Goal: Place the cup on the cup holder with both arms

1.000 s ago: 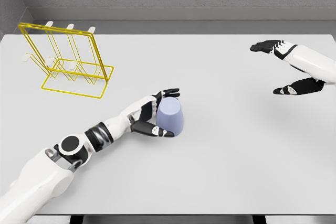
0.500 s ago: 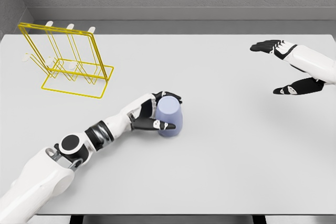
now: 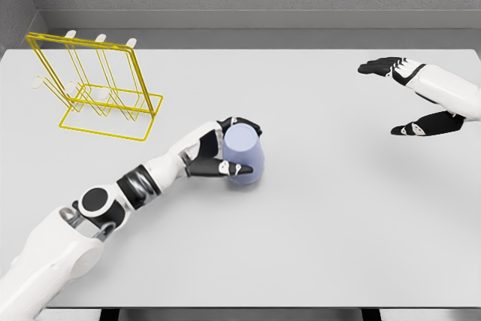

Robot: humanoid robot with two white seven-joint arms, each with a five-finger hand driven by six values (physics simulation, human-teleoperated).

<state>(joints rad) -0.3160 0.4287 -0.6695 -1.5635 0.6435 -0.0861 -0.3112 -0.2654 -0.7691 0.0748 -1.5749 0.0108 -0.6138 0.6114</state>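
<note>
A pale lavender, smooth-sided tapered cup (image 3: pixel 244 157) sits near the middle of the flat light-grey table (image 3: pixel 316 223), its narrower closed end toward the camera (whether its base is flat on the table or slightly raised cannot be told from this view). The left hand (image 3: pixel 218 154), with black fingers on a white arm that reaches in from the lower left corner, is wrapped around the cup's left side: its fingers (image 3: pixel 242 123) curl over the top edge and the thumb (image 3: pixel 233 169) presses along the lower side, so the cup is clamped between them. The yellow wire cup holder (image 3: pixel 94 88), a tilted rack with white-tipped prongs on a rectangular base frame, stands at the far left of the table, well apart from the cup. The right hand (image 3: pixel 409 99) hangs above the table's far right edge, fingers and thumb spread wide apart and gripping nothing.
</note>
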